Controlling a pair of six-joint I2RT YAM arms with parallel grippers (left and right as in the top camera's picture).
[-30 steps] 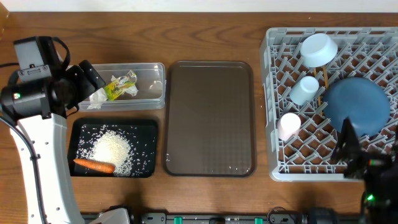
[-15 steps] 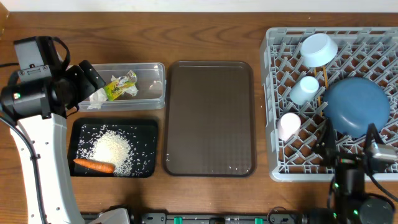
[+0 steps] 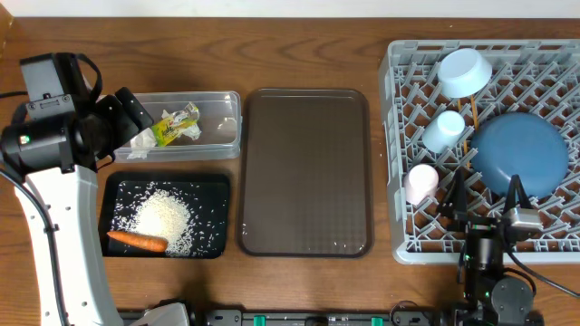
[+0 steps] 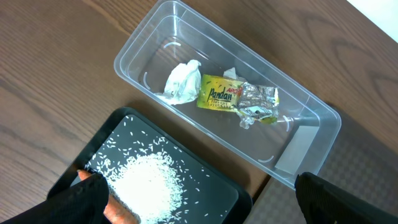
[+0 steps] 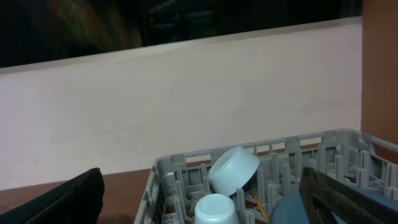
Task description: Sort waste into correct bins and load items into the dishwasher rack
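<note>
The grey dishwasher rack (image 3: 399,163) holds the blue plate (image 3: 518,154), light-blue cup (image 3: 444,129), pink cup (image 3: 420,183), bowl (image 3: 463,72) and chopsticks (image 3: 472,113). The clear tub (image 3: 222,136) holds the tissue (image 3: 143,139) and snack wrapper (image 3: 178,124). The black tray (image 3: 118,186) holds rice (image 3: 165,217) and the carrot (image 3: 136,241). My left gripper (image 3: 130,113) is open and empty above the tub's left end. My right gripper (image 3: 485,201) is open and empty over the rack's front edge. The right wrist view shows the bowl (image 5: 233,171), cup (image 5: 216,210) and plate edge (image 5: 292,211).
A large dark brown serving tray (image 3: 306,172) lies between the bins and the rack. In the left wrist view the tub (image 4: 311,112) sits just behind the black tray (image 4: 230,193). The rack's tall pegs stand below the right gripper.
My right arm has moved left along the rack's front edge, and the blue plate now shows nearly in full. The left arm has not moved.
</note>
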